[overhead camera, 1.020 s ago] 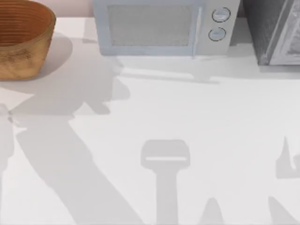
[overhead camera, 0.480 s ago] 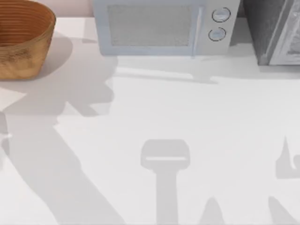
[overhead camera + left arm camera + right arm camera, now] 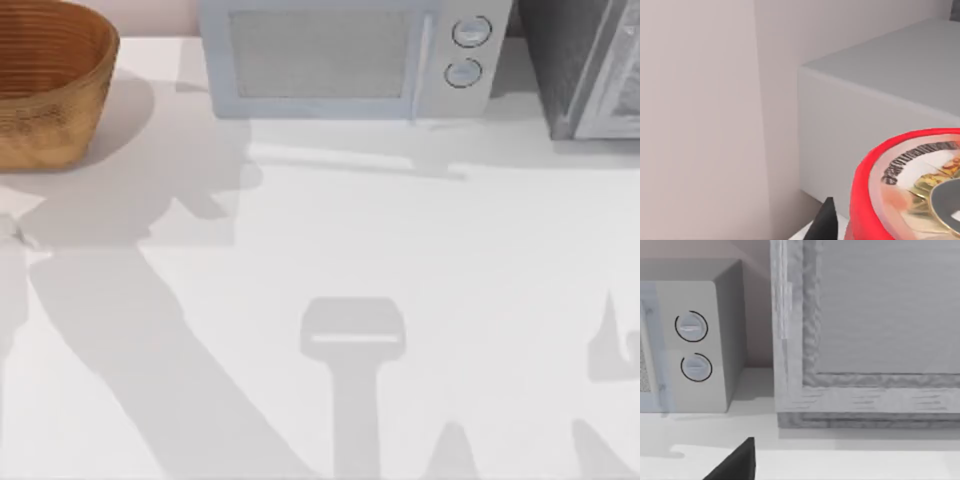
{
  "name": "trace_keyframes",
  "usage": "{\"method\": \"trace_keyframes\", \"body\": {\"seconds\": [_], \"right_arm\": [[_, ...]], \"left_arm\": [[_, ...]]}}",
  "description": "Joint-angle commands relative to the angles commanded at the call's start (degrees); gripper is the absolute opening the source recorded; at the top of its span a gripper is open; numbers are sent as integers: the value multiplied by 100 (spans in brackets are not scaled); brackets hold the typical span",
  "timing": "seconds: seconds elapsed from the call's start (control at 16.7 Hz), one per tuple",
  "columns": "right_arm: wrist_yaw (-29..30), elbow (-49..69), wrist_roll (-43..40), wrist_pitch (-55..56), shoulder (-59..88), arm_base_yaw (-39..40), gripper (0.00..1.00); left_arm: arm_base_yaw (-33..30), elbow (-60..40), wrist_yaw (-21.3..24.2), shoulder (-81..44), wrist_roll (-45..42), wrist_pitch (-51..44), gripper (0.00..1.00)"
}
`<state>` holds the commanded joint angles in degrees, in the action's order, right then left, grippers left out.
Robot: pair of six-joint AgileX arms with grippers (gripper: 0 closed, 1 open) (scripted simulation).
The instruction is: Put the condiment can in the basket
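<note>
We find the condiment can [image 3: 912, 192] pressed close to our left wrist camera, its red rim and printed, silver-centred end face turned toward the lens. One dark fingertip [image 3: 826, 220] of the left tool shows just beside it. That closeness suggests the can sits in the left tool's grip, though we cannot tell whether the fingers are clenched on it, since their contact with the can is out of frame.

The basket [image 3: 45, 85] stands at the far left corner of the surface [image 3: 400, 250] in the top view, beside the microwave [image 3: 345, 55]. Its wide rim is open upward and, as far as its cut-off interior shows, nothing lies inside.

We judge the can to be a stiff metal cylinder, light enough for one tool and not fragile. Its smooth painted wall is likely slippery, and a short round body can roll or twist between flat fingers. The sound hold is across the middle of the wall, fingers on opposite sides, not on the rim. The basket's woven walls look firm, so a low release over its middle should serve.

Our right arm is parked toward the right of the surface, its wrist camera facing the microwave's dials [image 3: 691, 326] and a grey cabinet [image 3: 865, 330]; a dark fingertip [image 3: 740, 462] shows, and we cannot tell that tool's state.
</note>
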<state>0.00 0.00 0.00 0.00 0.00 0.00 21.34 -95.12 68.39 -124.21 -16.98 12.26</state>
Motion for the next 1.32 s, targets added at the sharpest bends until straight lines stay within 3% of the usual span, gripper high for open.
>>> {"method": "trace_keyframes", "body": {"seconds": [0.3,1.08,1.32], "right_arm": [[0,0,0,0,0,0,100],[0,0,0,0,0,0,100],[0,0,0,0,0,0,100]], "left_arm": [[-124,-18,-118,-110,122,156,0],[-124,-18,-118,-110,122,156,98],[-124,-18,-118,-110,122,156,100]]}}
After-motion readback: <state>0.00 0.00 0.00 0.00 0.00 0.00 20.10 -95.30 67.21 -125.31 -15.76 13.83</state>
